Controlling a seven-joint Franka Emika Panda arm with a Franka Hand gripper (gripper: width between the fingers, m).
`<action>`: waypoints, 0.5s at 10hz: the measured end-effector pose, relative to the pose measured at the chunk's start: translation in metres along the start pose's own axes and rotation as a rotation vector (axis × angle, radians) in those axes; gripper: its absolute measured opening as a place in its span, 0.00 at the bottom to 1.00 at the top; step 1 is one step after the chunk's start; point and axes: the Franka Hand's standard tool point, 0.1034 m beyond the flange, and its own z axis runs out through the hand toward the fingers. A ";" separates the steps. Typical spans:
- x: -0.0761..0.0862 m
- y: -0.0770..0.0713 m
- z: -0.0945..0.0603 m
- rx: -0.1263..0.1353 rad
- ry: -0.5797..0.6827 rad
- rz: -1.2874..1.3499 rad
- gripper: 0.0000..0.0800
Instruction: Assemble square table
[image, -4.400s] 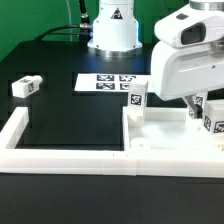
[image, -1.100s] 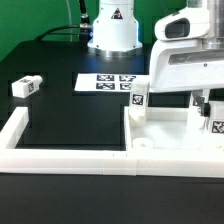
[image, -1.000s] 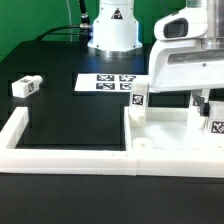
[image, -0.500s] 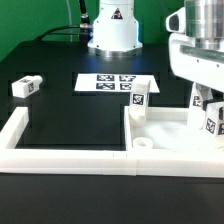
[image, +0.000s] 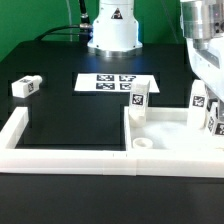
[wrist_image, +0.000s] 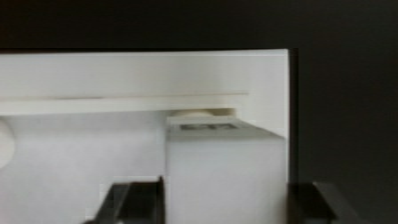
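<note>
The white square tabletop (image: 170, 128) lies at the exterior view's right, inside the border wall's corner. One tagged white leg (image: 137, 100) stands at its far left corner, and two more legs (image: 200, 99) (image: 216, 118) stand at its right edge. A fourth leg (image: 25, 86) lies loose on the black table at the left. My gripper (image: 207, 84) hangs just above the right-hand legs. In the wrist view my gripper (wrist_image: 226, 205) is partly closed, its dark fingers (wrist_image: 135, 203) on either side of an upright leg (wrist_image: 228, 170).
The marker board (image: 115, 83) lies flat behind the tabletop. The long low white border wall (image: 60, 155) runs along the front and left. The robot base (image: 112, 30) stands at the back. A round hole (image: 143, 143) shows in the tabletop's near left corner.
My arm has turned in place at the right edge of the tabletop. The legs there have stayed standing. The loose leg at the left has not moved.
</note>
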 end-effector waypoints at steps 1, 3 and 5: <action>-0.003 0.002 0.005 -0.034 -0.010 -0.209 0.48; -0.003 -0.001 0.006 -0.041 -0.020 -0.391 0.80; -0.001 -0.001 0.006 -0.041 -0.021 -0.523 0.81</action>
